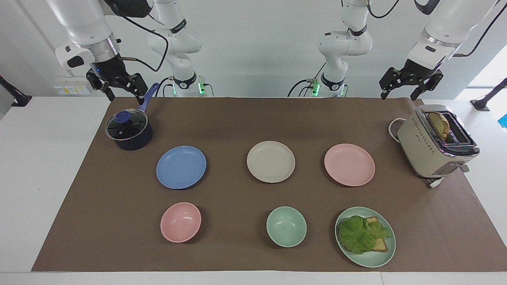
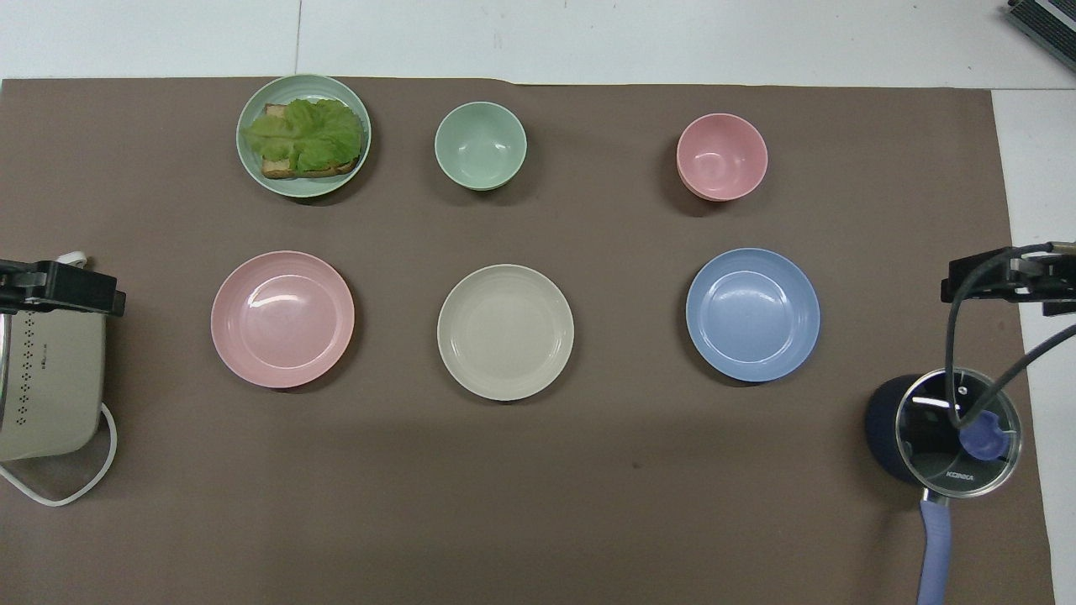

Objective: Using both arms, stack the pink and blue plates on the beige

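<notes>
Three equal plates lie in a row across the middle of the brown mat. The beige plate (image 1: pixel 271 161) (image 2: pixel 505 332) is in the centre. The blue plate (image 1: pixel 181 167) (image 2: pixel 752 314) lies toward the right arm's end and the pink plate (image 1: pixel 349 164) (image 2: pixel 282 319) toward the left arm's end. All three are bare and apart from each other. My right gripper (image 1: pixel 123 98) (image 2: pixel 1000 277) hangs open in the air over the mat's end by the pot, holding nothing. My left gripper (image 1: pixel 398 96) (image 2: pixel 59 287) hangs open and holding nothing, over the mat's end by the toaster.
A dark pot (image 1: pixel 128 130) with a glass lid stands at the right arm's end. A beige toaster (image 1: pixel 435 142) holding toast stands at the left arm's end. Farther from the robots are a pink bowl (image 1: pixel 180 222), a green bowl (image 1: pixel 286 226) and a green plate (image 1: pixel 372 260) bearing lettuce on bread.
</notes>
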